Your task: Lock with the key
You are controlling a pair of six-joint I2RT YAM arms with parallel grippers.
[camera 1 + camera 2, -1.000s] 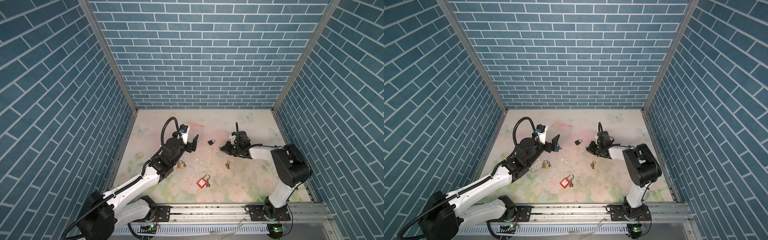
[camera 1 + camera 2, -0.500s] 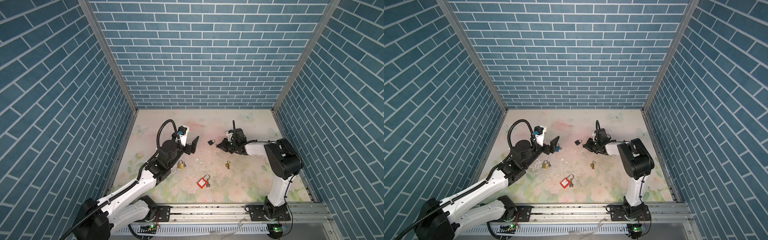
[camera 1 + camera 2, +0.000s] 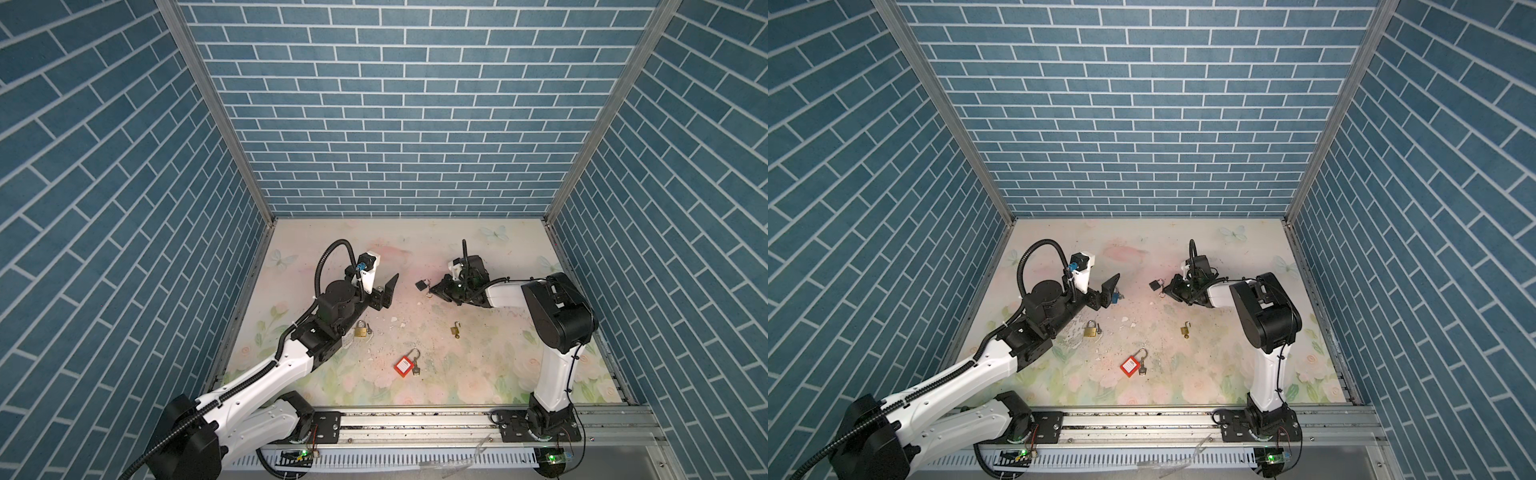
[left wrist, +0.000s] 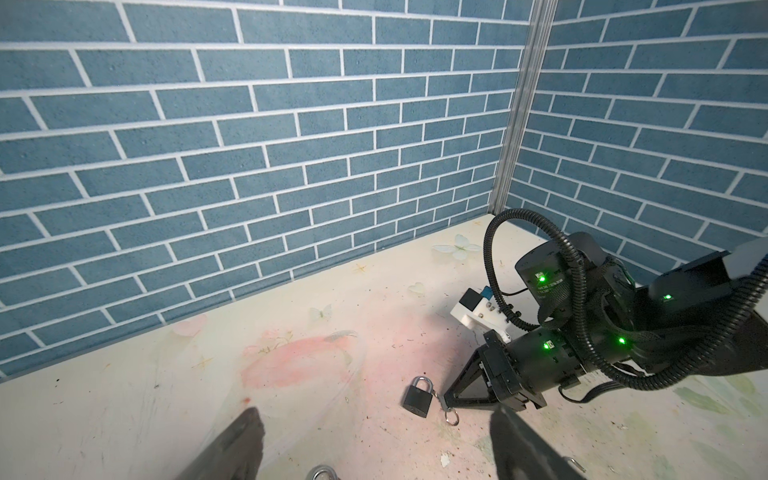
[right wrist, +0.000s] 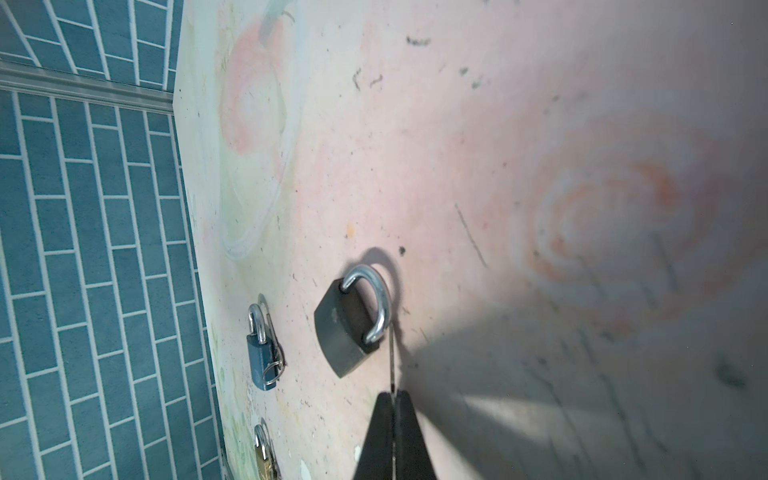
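**A:** Where is the black padlock (image 5: pixel 343 328) lying?

**B:** It is lying flat near the middle of the table (image 3: pixel 478 374), between the two arms. Both shackle legs are sitting in its body.

**A:** What is the right hand (image 5: pixel 392 399) doing?

**B:** Its jaws are pressing fully together on the key (image 5: pixel 391 361), a thin blade showing edge-on. The blade is reaching alongside the padlock, just beside the shackle. Whether it is touching the lock, I cannot tell.

**A:** And the left hand (image 4: pixel 374 415)?

**B:** It is hovering well above the table, spread wide and gripping nothing. The blue padlock (image 5: pixel 261 361) is lying on the table below it.

**A:** Anything else lying about?

**B:** A brass padlock (image 3: pixel 360 330) is lying beside the left arm, and a red padlock (image 3: pixel 403 367) is lying nearer the front.
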